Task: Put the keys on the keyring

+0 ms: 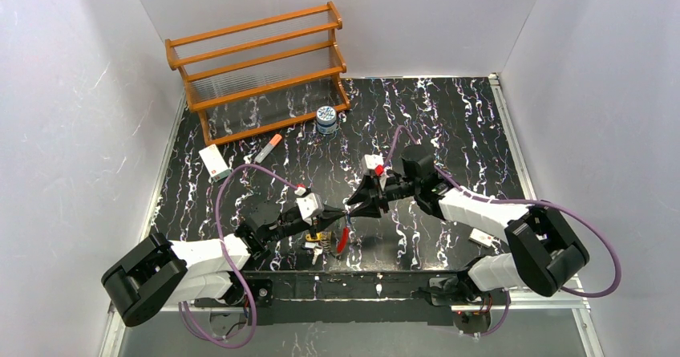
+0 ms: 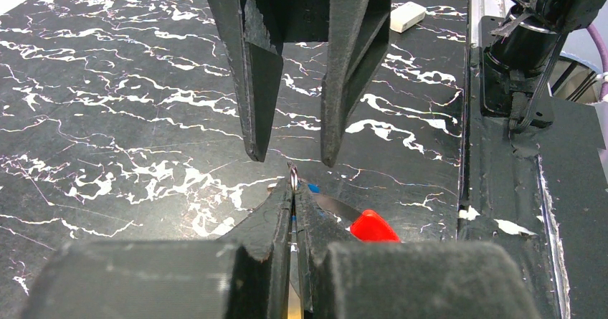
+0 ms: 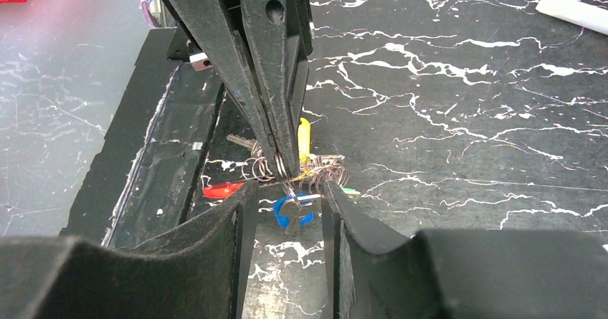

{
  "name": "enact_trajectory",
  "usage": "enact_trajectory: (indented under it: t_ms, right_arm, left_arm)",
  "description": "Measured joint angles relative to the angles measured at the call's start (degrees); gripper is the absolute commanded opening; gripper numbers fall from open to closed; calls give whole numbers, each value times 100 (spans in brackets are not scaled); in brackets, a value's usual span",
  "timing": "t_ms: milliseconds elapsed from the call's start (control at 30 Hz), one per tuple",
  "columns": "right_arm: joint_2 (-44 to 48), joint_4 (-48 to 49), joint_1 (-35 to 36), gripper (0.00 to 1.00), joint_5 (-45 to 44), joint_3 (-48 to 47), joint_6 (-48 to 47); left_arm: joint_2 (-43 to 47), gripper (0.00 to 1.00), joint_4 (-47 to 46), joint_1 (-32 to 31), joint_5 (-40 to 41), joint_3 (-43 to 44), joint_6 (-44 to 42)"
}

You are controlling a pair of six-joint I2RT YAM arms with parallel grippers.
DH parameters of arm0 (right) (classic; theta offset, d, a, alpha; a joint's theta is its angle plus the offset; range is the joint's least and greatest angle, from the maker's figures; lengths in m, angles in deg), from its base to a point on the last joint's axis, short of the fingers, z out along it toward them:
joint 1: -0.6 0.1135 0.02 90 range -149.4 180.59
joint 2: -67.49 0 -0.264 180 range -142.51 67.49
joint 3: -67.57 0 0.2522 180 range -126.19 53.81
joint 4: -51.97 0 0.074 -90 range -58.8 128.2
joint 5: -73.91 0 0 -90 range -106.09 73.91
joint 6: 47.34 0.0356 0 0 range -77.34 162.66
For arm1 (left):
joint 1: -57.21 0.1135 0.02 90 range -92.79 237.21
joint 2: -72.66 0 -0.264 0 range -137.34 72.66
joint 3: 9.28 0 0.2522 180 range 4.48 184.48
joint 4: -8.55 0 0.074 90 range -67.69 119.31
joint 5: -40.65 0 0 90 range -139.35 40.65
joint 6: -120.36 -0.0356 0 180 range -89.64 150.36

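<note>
**Keyring and grippers, three views.** The left gripper point(image 2: 292, 193) has its fingers pressed together on the thin wire of the keyring point(image 2: 292, 177). The wire is seen edge-on and stands upright, its top just clear of the fingertips. The right gripper point(image 2: 290, 158) meets the left tip to tip but stays just apart from it, its fingers spread and holding nothing.

In the right wrist view, the blue-headed key point(image 3: 294, 208) hangs from the pinched wire between the parted fingers. Whether it touches either finger cannot be told. The yellow-headed key point(image 3: 304, 136) has its long axis running away from this camera. The red-headed key point(image 3: 222, 188) lies with its long axis across the view, at the edge of the black base plate point(image 3: 161, 183).

From above, the keys point(image 1: 325, 243) cluster over the marbled table point(image 1: 449, 116), just nearer its near edge than the meeting fingertips.
</note>
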Motion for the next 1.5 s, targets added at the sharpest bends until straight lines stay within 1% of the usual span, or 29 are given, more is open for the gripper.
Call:
enact_trajectory:
  t_ms: [167, 500, 567, 600, 733, 767, 833, 900, 1000, 1033, 1100, 1167, 1267, 1500]
  right_arm:
    - [-168, 184, 37, 38, 44, -7, 105]
    - [-345, 236, 46, 29, 79, -87, 197]
    - [-363, 278, 66, 26, 92, -101, 223]
    - [-376, 293, 66, 23, 103, -107, 232]
    - [-398, 315, 70, 3, 146, -114, 264]
    - [-400, 313, 70, 1, 162, -114, 267]
    - [-400, 308, 70, 1, 192, -114, 243]
    - [-400, 295, 70, 1, 210, -114, 208]
    - [-400, 151, 70, 1, 205, -157, 81]
    - [-400, 52, 70, 1, 184, -188, 20]
    - [-398, -177, 70, 1, 107, -260, -125]
    - [-396, -439, 70, 1, 35, -330, -289]
    - [-391, -894, 70, 1, -103, -435, -553]
    - [-330, -1902, 70, 1, -448, -516, -1182]
  left_arm:
    - [0, 0, 0, 0, -7, 0, 2]
    - [0, 0, 0, 0, -13, 0, 2]
    - [0, 0, 0, 0, -13, 0, 4]
    - [0, 0, 0, 0, -11, 0, 4]
    - [0, 0, 2, 2, -2, 0, 4]
    - [0, 0, 2, 2, 13, 0, 7]
    - [0, 1, 2, 7, 37, 0, 28]
    - [0, 7, 0, 7, 55, 0, 39]
    - [0, 28, 4, 4, 59, 0, 20]
    - [2, 34, 2, 2, 66, 0, 9]
    - [15, 44, -17, 0, 96, 0, -24]
    - [52, 51, -13, 0, 138, 0, -72]
    - [170, 53, 46, 0, 225, 0, -155]
    - [407, 54, 625, 0, 393, 50, -511]
